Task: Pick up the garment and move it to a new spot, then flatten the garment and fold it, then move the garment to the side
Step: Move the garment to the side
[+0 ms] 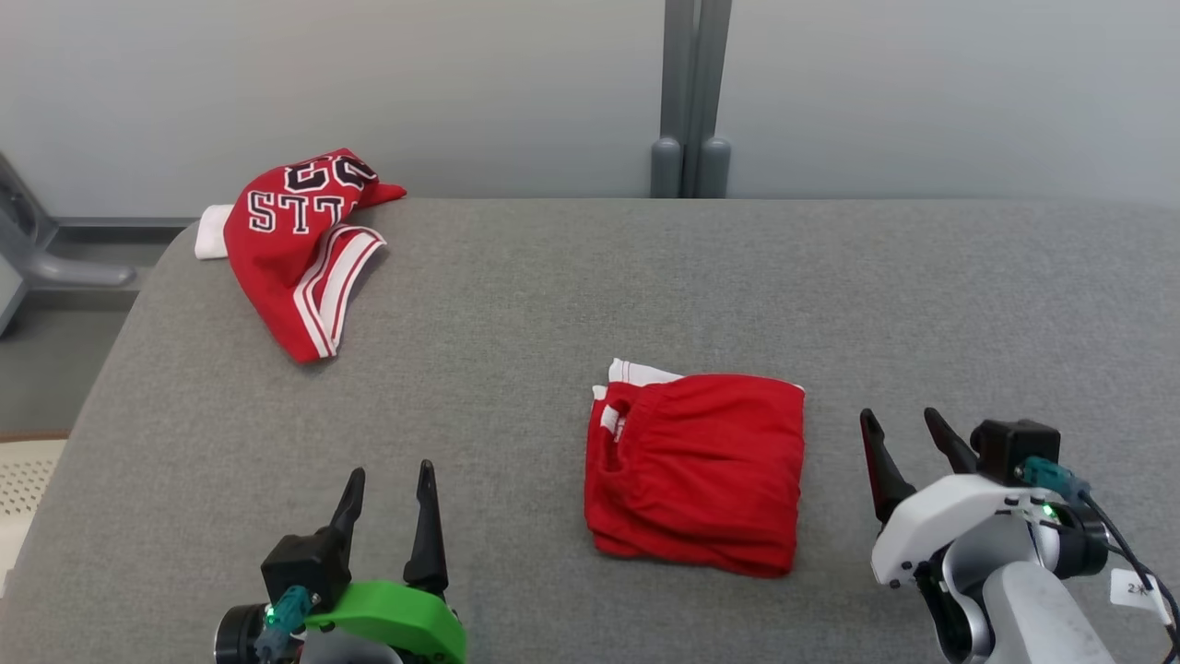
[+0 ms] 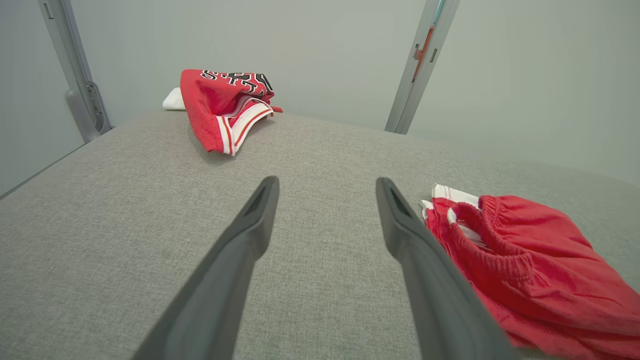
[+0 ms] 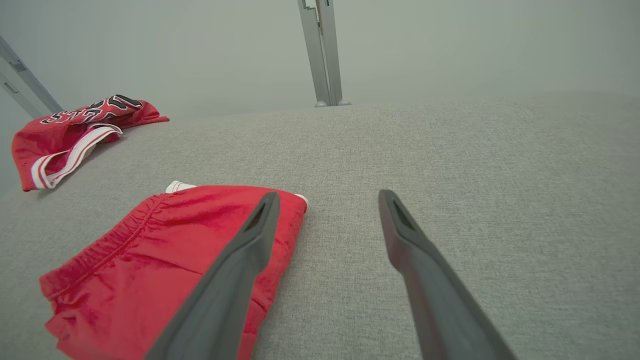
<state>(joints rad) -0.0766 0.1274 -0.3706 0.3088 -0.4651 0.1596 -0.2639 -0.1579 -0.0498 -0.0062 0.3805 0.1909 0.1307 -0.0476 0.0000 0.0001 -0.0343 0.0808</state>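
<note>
Folded shorts lie on the tabletop between left gripper and right gripper, fingers spread, empty. Probably next: pinch opposite edges through all layers, lift level, so the fold holds.

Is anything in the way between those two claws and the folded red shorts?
Nothing visible. Bare grey padding separates the shorts from the left gripper and the right gripper, both open. The jersey lies far off, at the back left.
</note>
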